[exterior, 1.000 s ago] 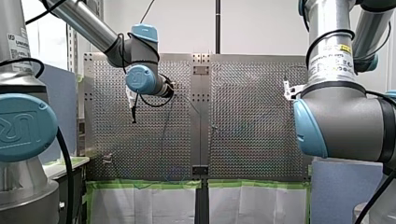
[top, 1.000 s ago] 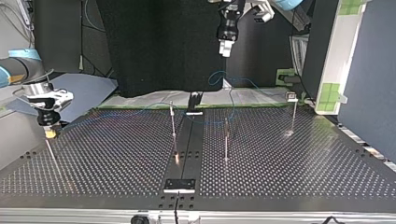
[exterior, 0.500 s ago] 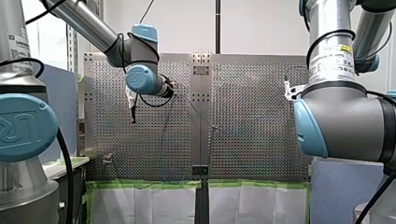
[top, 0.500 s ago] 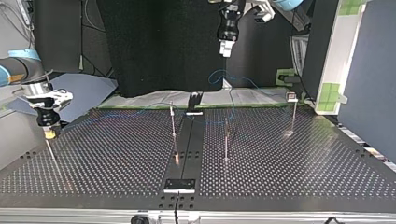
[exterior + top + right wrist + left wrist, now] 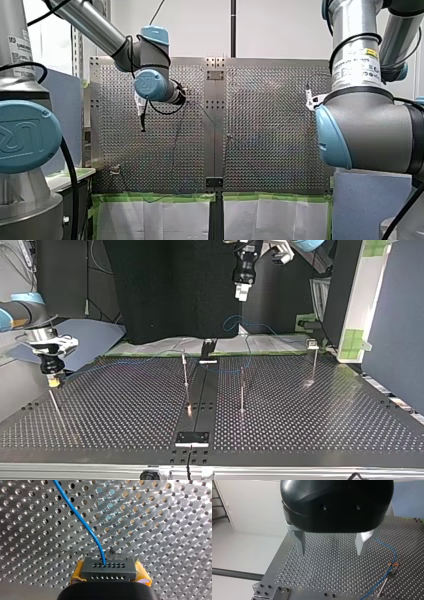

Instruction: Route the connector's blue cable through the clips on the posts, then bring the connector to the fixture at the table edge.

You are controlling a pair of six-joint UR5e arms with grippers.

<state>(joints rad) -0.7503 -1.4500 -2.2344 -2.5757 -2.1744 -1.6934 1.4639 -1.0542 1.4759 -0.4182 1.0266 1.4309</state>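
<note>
Two grippers here, only one busy. My right gripper [image 5: 53, 382], at the top view's left, is clamped on the dark grey rectangular connector with rows of small holes [image 5: 108, 568]. Its yellow pads [image 5: 77, 573] squeeze both ends, and it sits low over the perforated metal worktop [image 5: 325, 425]. The thin blue cable [image 5: 82, 521] leaves the connector's middle and trails across the holes toward the thin metal posts [image 5: 185, 371]. Whether it's properly seated in every clip, I can't tell. My left gripper [image 5: 242, 290] hangs high near the far edge, jaws spread wide, with nothing between its metal fingers [image 5: 300, 542]. My read is we're on the pull-through leg, so I'd keep the connector low and move slowly with just light tension. Yank it and the cable probably pops off a clip or bends a post. There's a slack loop by the far edge that could snag, so the free gripper might guide it. Then I'd head for the fixture at the table edge [image 5: 192, 438].
</note>
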